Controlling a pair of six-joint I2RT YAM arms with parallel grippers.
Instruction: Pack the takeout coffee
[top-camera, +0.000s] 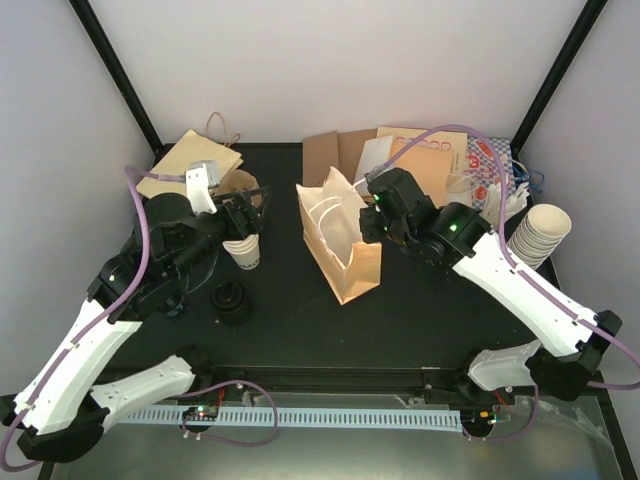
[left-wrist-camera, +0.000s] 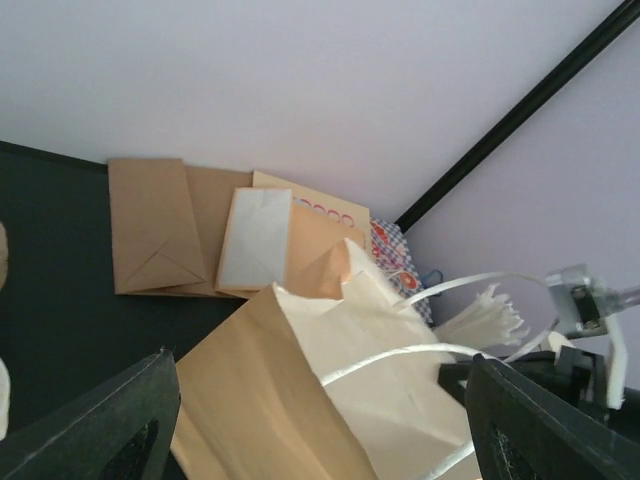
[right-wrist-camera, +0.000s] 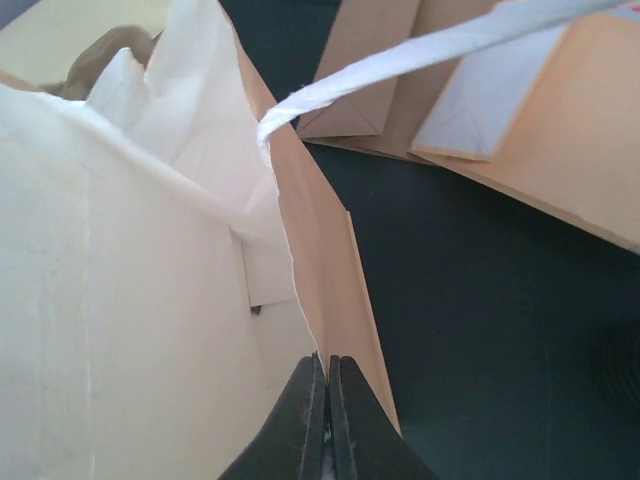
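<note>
A brown paper bag (top-camera: 345, 262) stands open in the middle of the black table, its white inside (right-wrist-camera: 150, 300) showing. My right gripper (right-wrist-camera: 328, 365) is shut on the bag's right rim (top-camera: 368, 212). My left gripper (top-camera: 252, 205) is open and empty, left of the bag, and its fingers (left-wrist-camera: 120, 425) frame the bag (left-wrist-camera: 260, 400). A small stack of cream paper cups (top-camera: 244, 254) stands just below the left gripper. The arm hides its top, so I cannot tell if it has a lid. No cup with a black lid shows plainly.
A black stack of lids (top-camera: 231, 302) sits near the left arm. A stack of lidless cream cups (top-camera: 538, 234) lies at the right edge. Flat paper bags (top-camera: 420, 155) lie at the back, most right of centre. A brown pulp piece (top-camera: 243, 184) is behind the left gripper.
</note>
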